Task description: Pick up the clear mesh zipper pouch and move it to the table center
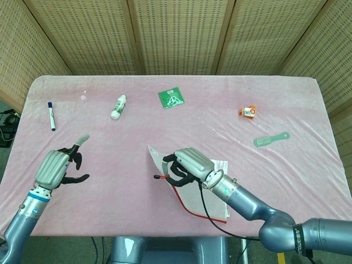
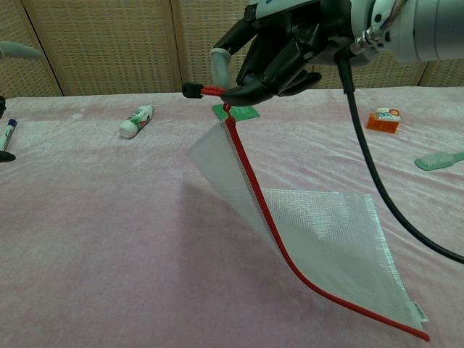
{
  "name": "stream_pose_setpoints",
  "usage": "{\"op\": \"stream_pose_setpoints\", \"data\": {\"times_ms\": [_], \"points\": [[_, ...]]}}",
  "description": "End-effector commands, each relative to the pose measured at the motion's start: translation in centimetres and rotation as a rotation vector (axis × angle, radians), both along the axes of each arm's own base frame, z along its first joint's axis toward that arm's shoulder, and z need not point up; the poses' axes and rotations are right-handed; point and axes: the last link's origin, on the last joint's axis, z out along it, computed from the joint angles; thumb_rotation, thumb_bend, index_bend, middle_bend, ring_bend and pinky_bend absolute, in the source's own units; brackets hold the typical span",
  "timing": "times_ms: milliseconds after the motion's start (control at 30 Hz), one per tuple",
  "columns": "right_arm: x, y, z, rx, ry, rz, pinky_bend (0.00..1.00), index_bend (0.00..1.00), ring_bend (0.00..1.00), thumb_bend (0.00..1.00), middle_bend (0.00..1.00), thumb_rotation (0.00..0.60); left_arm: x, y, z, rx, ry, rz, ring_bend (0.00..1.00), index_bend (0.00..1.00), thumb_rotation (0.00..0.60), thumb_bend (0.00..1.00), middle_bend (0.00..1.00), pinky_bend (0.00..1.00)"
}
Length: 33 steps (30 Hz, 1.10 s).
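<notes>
The clear mesh zipper pouch [image 1: 190,187] [image 2: 319,239] with a red zipper edge hangs tilted, its top corner lifted off the pink table [image 1: 165,126] and its lower end still near the cloth. My right hand [image 1: 187,165] [image 2: 279,47] pinches the pouch's red zipper pull near the table's front middle. My left hand [image 1: 58,168] hovers over the table's front left with fingers spread and nothing in it; the chest view shows only fingertips of it at the left edge.
On the cloth lie a blue marker [image 1: 51,116], a white tube [image 1: 118,106] [image 2: 136,120], a green card [image 1: 171,98], an orange packet [image 1: 248,112] [image 2: 382,119] and a green brush [image 1: 271,139] [image 2: 438,160]. Woven screens stand behind the table.
</notes>
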Motion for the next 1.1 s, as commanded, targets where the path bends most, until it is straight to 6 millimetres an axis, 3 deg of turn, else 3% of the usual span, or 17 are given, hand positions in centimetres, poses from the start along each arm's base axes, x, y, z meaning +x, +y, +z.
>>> {"op": "stream_pose_setpoints", "data": {"times_ms": [33, 300, 333, 500, 867, 1100], "points": [[0.0, -0.1, -0.1, 0.007, -0.009, -0.007, 1.0, 0.8, 0.96, 0.8, 0.99, 0.6, 3.3, 2.4, -2.7, -0.059, -0.125, -0.121, 0.83, 0.19, 0.6, 0.0, 1.0, 1.0], [0.3, -0.4, -0.2, 0.004, -0.012, -0.009, 1.0, 0.8, 0.96, 0.8, 0.99, 0.6, 7.9, 4.6, -6.8, -0.256, -0.264, -0.131, 0.83, 0.25, 0.6, 0.0, 1.0, 1.0], [0.3, -0.6, -0.2, 0.002, -0.009, -0.013, 1.0, 0.8, 0.96, 0.8, 0.99, 0.6, 9.2, 4.7, -7.9, -0.338, -0.36, -0.097, 0.83, 0.25, 0.6, 0.0, 1.0, 1.0], [0.2, -1.1, -0.1, 0.012, -0.021, -0.05, 1.0, 0.8, 0.96, 0.8, 0.99, 0.6, 11.6, 5.8, -10.3, -0.463, -0.439, -0.057, 0.83, 0.28, 0.6, 0.0, 1.0, 1.0], [0.0, -1.6, 0.4, 0.002, -0.016, -0.061, 1.0, 0.8, 0.96, 0.8, 0.99, 0.6, 14.7, 6.2, -12.5, -0.552, -0.472, -0.063, 0.83, 0.32, 0.6, 0.0, 1.0, 1.0], [0.1, -1.6, 0.6, -0.004, -0.009, -0.05, 1.0, 0.8, 0.96, 0.8, 0.99, 0.6, 15.7, 6.3, -13.0, -0.564, -0.449, -0.076, 0.83, 0.38, 0.6, 0.01, 1.0, 1.0]]}}
